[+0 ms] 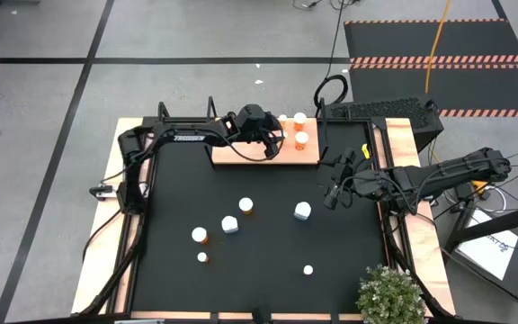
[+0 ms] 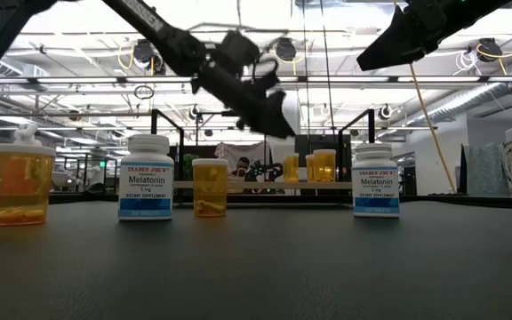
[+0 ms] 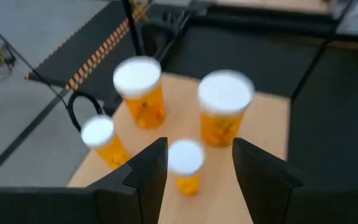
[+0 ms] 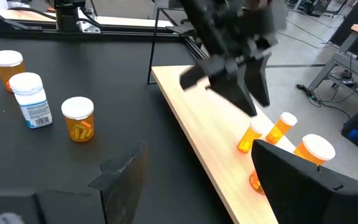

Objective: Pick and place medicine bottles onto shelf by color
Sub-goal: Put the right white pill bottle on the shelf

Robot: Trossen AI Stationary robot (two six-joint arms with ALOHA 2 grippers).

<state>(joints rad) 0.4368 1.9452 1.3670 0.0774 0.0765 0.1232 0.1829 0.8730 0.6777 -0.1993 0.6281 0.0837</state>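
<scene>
On the far side of the table, the shelf (image 1: 241, 155) is already carrying four orange bottles (image 3: 218, 112) at its right end. Left gripper (image 1: 269, 142) is hovering just above them, jaws parted around the smallest bottle (image 3: 186, 165) but not touching it, so nothing is being gripped. Near the table's middle, loose bottles are waiting: an orange one (image 1: 246, 206), a white Melatonin bottle (image 1: 230, 224), another orange (image 1: 200, 235), a second white one (image 1: 302, 211), plus two small ones nearer. Right gripper (image 1: 334, 193) is hanging wide open and empty, right of the middle.

Bottles are looking light, rigid plastic, smooth-sided, likely slippery and easy to tip. Best hold is probably across the body just below the cap, jaws square to the sides; white ones are wider, needing more opening.
</scene>
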